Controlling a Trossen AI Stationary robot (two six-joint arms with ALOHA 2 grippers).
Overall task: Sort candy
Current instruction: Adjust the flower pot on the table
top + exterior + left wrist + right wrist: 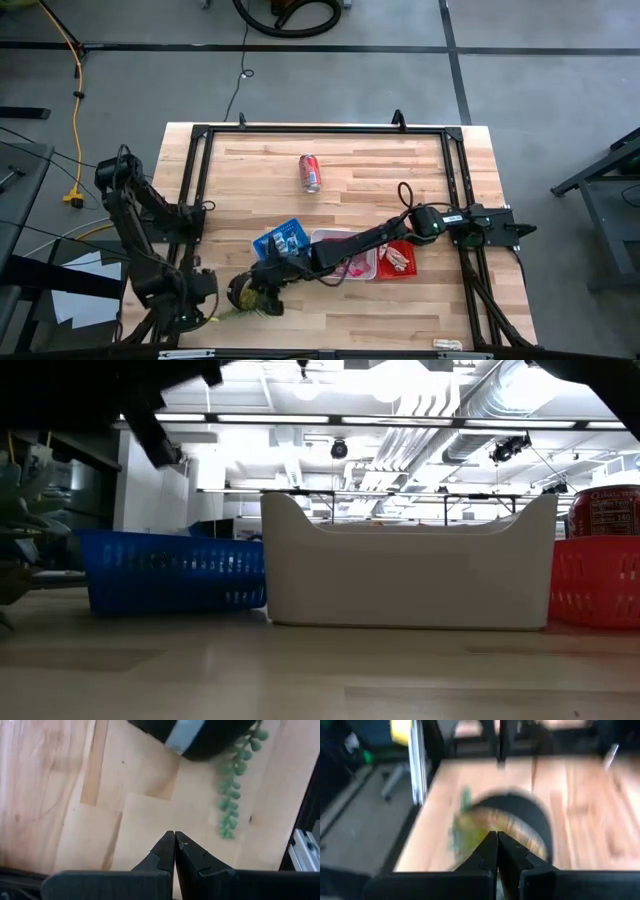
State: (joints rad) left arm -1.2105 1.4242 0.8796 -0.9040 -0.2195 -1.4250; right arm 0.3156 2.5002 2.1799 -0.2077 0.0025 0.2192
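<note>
Pink candy packets [352, 265] lie in the white tray [322, 237]. Pale and red candy [400, 258] lies in the red tray [412, 272], and blue-and-white pieces [283, 242] lie in the blue tray [262, 243]. My right arm reaches across the trays. Its gripper [262, 277] [497, 836] is shut and empty just beside a small potted plant [250, 293] [510, 820]. My left gripper [207, 298] [175, 836] points down over bare wood left of the pot [200, 740]. It is shut with nothing in it.
A red soda can [311, 172] lies on its side far behind the trays. The plant's green strands [232, 795] trail over the wood toward the left. In the low view the three trays [410, 565] stand side by side. A black frame [320, 130] borders the table.
</note>
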